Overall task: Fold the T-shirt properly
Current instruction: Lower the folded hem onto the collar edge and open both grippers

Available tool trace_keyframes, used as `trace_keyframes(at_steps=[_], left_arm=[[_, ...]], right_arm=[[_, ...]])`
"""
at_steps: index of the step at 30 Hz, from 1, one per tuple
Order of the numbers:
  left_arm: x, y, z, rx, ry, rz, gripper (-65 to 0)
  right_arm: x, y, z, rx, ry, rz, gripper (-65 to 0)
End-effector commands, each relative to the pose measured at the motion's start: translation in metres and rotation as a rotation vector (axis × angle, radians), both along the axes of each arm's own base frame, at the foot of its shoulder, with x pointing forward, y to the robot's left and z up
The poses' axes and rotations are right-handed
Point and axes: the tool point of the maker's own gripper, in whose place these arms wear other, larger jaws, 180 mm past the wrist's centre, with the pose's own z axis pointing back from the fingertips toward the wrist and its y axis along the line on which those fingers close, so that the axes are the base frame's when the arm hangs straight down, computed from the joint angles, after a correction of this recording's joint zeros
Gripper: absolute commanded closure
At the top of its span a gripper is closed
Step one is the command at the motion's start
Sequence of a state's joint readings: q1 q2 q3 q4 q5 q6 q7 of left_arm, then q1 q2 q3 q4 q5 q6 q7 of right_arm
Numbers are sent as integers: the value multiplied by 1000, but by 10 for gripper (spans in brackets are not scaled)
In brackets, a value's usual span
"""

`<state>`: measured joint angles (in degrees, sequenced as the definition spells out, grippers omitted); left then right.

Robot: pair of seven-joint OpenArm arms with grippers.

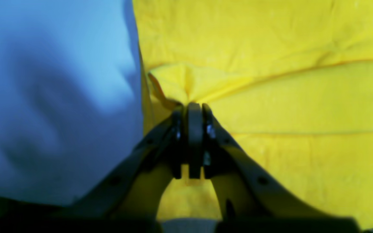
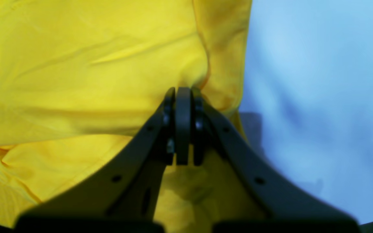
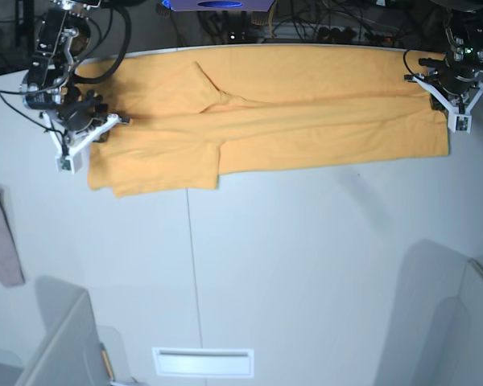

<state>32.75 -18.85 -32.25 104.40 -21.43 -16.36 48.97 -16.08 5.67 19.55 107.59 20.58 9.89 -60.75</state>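
Pinching opposite edges of the T-shirt, the left hand and right hand are clenched.

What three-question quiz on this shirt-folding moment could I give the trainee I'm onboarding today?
1. True or false: both grippers are shut on the shirt.
2. Which gripper holds the end nearest the pink cloth in the base view? A) left B) right
3. Fill in: the shirt lies stretched along the table's ____ edge.

Key: 1 true; 2 B; 3 far.
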Motion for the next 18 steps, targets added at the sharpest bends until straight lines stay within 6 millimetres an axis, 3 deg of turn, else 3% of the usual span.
trace_keyframes(at_steps=[1, 5, 8, 10, 11, 14, 18], left_arm=[[4, 5, 8, 23, -22, -6, 0], [4, 5, 8, 23, -20, -6, 0], [4, 6, 8, 24, -21, -5, 0], [4, 7, 9, 24, -22, -2, -112], [3, 7, 9, 25, -22, -1, -181], [3, 8, 9, 26, -23, 0, -355], [10, 4, 18, 31, -50, -13, -527]], right_arm=[[3, -4, 7, -12, -14, 2, 0], [0, -4, 6, -11, 5, 4, -23], [-2, -13, 7, -14, 2, -35, -225], [-4, -25, 9, -21, -3, -73, -311], [-4, -30, 11, -25, -11, -88, -320], [0, -37, 29, -51, -63, -99, -305], [7, -26, 43, -32, -115, -70, -305]])
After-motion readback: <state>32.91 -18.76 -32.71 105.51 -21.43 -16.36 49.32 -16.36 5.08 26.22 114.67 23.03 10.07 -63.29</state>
